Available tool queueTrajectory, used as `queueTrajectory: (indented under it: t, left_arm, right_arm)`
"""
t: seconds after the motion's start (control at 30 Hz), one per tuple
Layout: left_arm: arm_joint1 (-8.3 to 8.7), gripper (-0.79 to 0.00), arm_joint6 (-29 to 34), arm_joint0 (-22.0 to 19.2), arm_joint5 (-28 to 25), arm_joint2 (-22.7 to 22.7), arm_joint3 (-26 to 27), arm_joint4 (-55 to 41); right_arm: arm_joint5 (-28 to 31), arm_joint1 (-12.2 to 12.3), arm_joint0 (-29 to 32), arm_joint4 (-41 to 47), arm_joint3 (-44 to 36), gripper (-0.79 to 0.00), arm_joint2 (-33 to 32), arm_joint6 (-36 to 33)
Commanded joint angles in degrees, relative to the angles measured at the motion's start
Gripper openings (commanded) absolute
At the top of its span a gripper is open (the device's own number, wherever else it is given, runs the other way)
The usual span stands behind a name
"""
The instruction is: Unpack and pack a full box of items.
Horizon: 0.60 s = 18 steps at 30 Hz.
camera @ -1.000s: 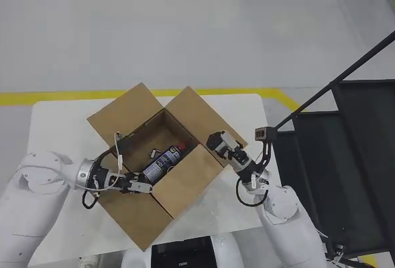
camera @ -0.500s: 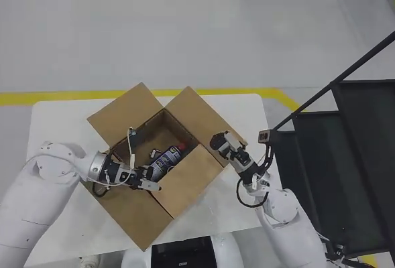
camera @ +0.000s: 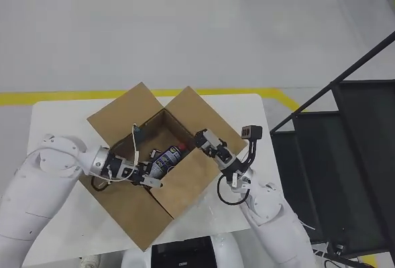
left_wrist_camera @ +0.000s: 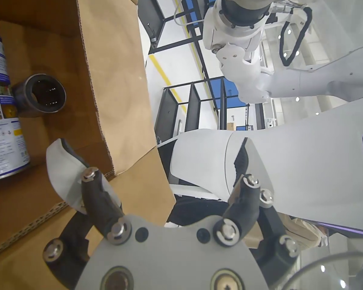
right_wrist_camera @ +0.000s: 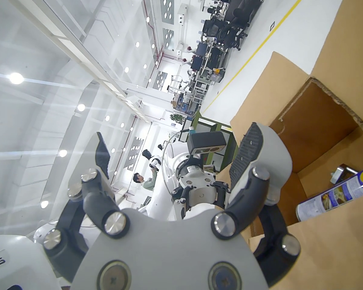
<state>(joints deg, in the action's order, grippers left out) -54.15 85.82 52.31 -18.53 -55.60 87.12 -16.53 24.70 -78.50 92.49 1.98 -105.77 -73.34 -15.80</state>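
At box rim: both arms closed in over last sec. Left claw now spread at near wall, one finger inside. Right claw also spread, empty, over right flap. We read it as unpack starting. Spray can lies on box floor: smooth metal cyl, glossy label, red cap. Short dark tube sits beside it. Box is matte corrugated card.

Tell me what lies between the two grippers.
In the top view, the spray can lies inside the cardboard box, between the left gripper and the right gripper.
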Motion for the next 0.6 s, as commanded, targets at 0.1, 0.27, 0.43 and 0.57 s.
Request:
queueTrajectory:
  t: [0.1,0.27,0.43,0.57]
  left_arm:
    - [-2.15,0.000,2.1,-8.2,2.1,10.2,-2.9,-1.7]
    - [-4.58,0.000,1.3,-14.9,1.4,20.7,-8.2,-1.9]
    - [-6.55,0.000,-2.0,-19.4,-2.0,27.4,-14.4,-1.2]
    - [-7.30,0.000,-4.7,-21.7,-4.7,30.3,-18.2,-1.2]
  right_arm:
    - [0.4,0.4,3.5,-0.6,-2.3,0.000,-2.4,2.5]
    - [2.2,0.7,6.6,0.7,-4.2,0.000,-5.1,4.3]
    - [3.0,1.2,8.4,3.1,-4.7,0.000,-7.2,2.1]
    - [2.0,1.5,9.7,3.5,-5.0,0.000,-9.3,1.6]
